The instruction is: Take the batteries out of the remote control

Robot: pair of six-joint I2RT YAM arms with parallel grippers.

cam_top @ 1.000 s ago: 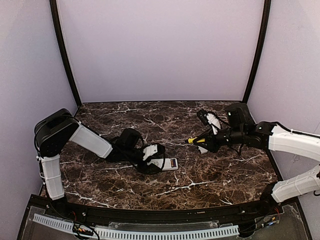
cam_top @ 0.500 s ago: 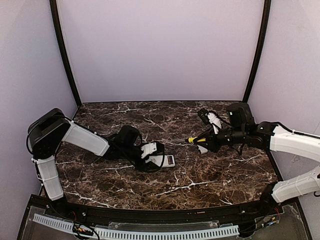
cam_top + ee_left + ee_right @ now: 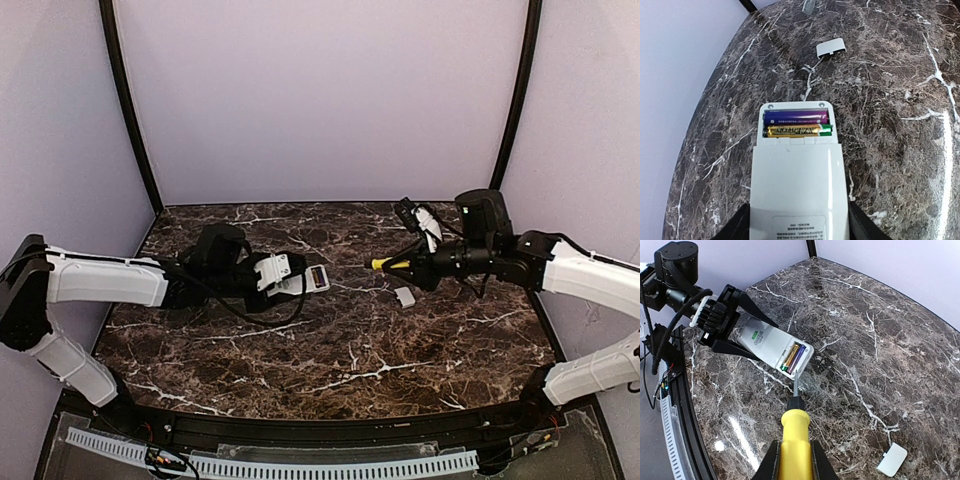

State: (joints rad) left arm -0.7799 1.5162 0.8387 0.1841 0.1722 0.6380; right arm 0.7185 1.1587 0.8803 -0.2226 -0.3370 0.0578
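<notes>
Batteries lie exposed; our left gripper clamps the remote control steady for the yellow-handled tool our right gripper pinches.

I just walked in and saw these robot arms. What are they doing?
The left fingers hold a white remote with its back open, and two batteries are still inside. The right fingers grip a yellow-handled screwdriver, its tip pointing at the battery slot from close by. The little white cover lies off to the side on the table.
</notes>
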